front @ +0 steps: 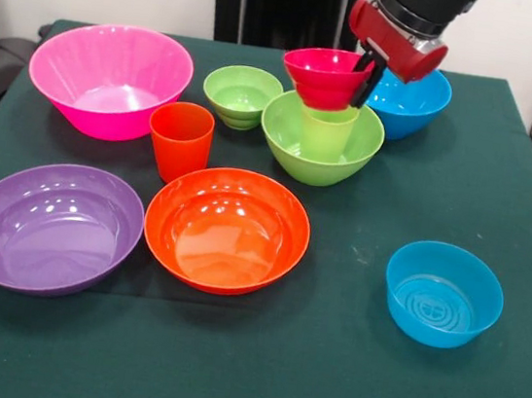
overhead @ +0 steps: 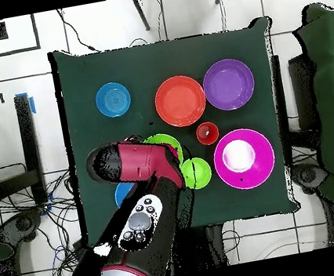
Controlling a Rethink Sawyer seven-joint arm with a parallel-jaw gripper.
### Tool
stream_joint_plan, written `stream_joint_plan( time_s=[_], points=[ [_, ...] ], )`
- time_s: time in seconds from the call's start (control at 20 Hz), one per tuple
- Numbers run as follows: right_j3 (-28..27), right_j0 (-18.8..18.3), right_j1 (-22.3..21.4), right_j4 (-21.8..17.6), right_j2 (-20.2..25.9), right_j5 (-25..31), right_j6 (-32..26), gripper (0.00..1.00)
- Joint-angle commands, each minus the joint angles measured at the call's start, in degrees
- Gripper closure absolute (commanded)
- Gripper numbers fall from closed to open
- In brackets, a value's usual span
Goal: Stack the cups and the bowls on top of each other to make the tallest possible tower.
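The tower's base, a medium green bowl [front: 319, 152], stands at the back middle with the lime green cup [front: 327, 133] upright inside it. My gripper [front: 364, 79] comes down from the top right and is shut on the right rim of the small red bowl [front: 321, 77]. It holds the red bowl on or just above the lime cup's mouth. The orange cup [front: 180, 139] stands left of the base. In the overhead view my arm [overhead: 139, 165] hides the gripper and red bowl, and only an edge of the base bowl [overhead: 164, 140] shows.
Around the base are a small green bowl [front: 242, 93], a large pink bowl [front: 111, 76], a blue bowl [front: 414, 106] behind my gripper, an orange bowl [front: 227, 228], a purple bowl [front: 51, 227], and a small blue bowl [front: 443, 293] at the front right.
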Motion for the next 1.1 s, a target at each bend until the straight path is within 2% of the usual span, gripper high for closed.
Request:
stream_joint_plan(
  time_s=[0.05,1.1],
  points=[
    [-1.3,0.7,3.0,1.0,6.3,-4.1,8.7,1.0],
    [-0.2,1.3,3.5,2.6,7.3,-3.3,8.6,1.0]
  ],
)
